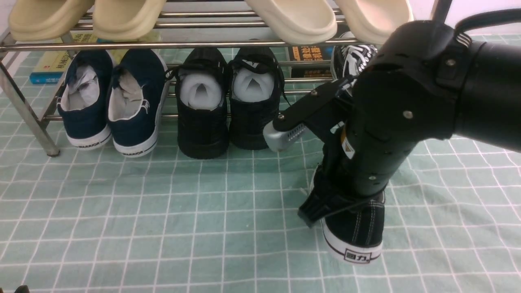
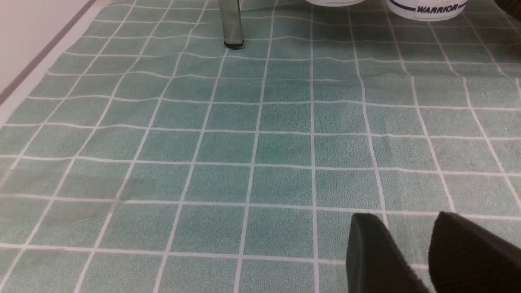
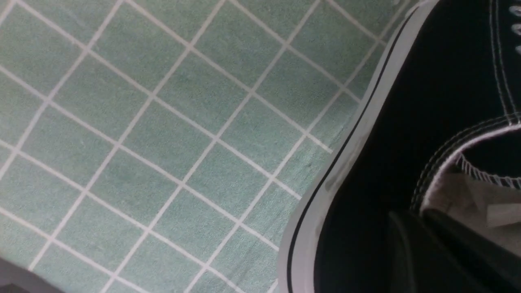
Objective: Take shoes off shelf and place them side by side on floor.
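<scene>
One black canvas shoe (image 1: 360, 234) with a white sole and white stitching hangs above the pale green floor (image 1: 163, 211), right of centre, its heel toward me. My right gripper (image 1: 315, 211) is shut on the shoe's side wall by the collar. In the right wrist view the gripper (image 3: 413, 219) has one finger outside the shoe (image 3: 427, 101) and one inside. The other shoe (image 1: 354, 55) of the pair shows its white laces on the shelf (image 1: 163, 44), mostly hidden behind my right arm. My left gripper (image 2: 407, 219) hangs open over bare floor, holding nothing.
On the lower tier stand a navy WARRIOR pair (image 1: 110, 101) and an all-black pair (image 1: 228, 101). Beige slippers (image 1: 81, 16) lie on the top tier. Books (image 1: 51, 65) lie behind the rack. A shelf leg (image 1: 28, 118) stands at far left.
</scene>
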